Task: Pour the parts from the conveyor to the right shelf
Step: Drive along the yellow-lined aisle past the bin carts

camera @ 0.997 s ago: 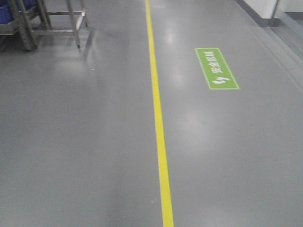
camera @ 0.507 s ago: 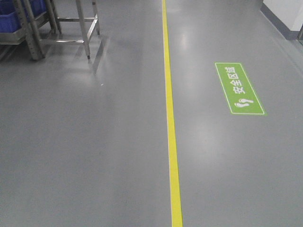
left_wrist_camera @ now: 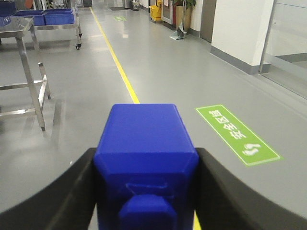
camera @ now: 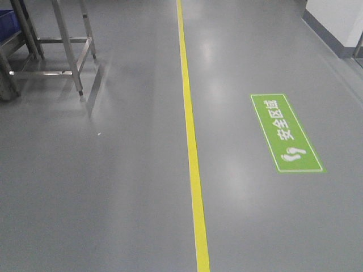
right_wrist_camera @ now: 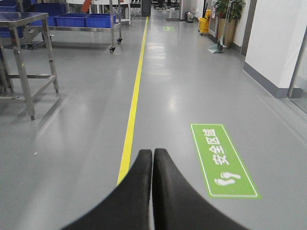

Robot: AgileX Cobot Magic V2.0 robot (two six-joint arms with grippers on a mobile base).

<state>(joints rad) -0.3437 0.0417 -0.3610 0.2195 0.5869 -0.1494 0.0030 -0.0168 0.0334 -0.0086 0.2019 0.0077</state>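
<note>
1. The left gripper (left_wrist_camera: 146,191) has its black fingers (left_wrist_camera: 67,191) closed against both sides of the blue block (left_wrist_camera: 144,139). The block's stud end faces the wrist camera, and it rides clear above the floor (camera: 113,198). A side clamp like this likely serves to keep the part from slipping while the base rolls.
2. The right gripper (right_wrist_camera: 152,155) has its two fingers pressed together with nothing between them (probably just parked out of the way for the drive).
3. No conveyor shows in any view, so the part is evidently in transit. A steel frame (camera: 68,51) with the corner of a blue bin (camera: 5,18) stands at the upper left of the front view. I cannot tell whether it belongs to the target shelf.
4. Against half a second ago, the green floor sign (camera: 285,133) sits lower in the front view, so nearer. The yellow line (camera: 190,141) has shifted slightly left. The steel frame has slid toward the left edge, and most of the blue bin has gone out of frame. The base appears to be driving forward along the line.
</note>
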